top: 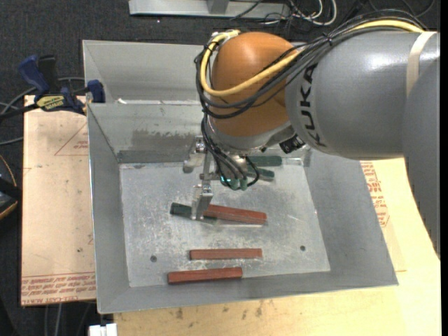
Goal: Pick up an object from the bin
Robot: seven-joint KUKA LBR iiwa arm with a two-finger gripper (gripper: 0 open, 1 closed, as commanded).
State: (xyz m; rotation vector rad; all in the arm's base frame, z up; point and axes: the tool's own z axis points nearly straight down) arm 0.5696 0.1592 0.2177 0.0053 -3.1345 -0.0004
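Note:
My gripper reaches down in the middle of the bin, its tip on the floor where a short dark green bar meets a long reddish-brown bar. The green bar sticks out to the left of the tip and the brown bar runs to the right. Whether either bar is gripped cannot be made out.
Two more reddish-brown bars lie towards the front: one in the middle, one near the front wall. Another dark green piece lies at the back right, partly under the arm. The arm and its orange cover hang over the back of the bin.

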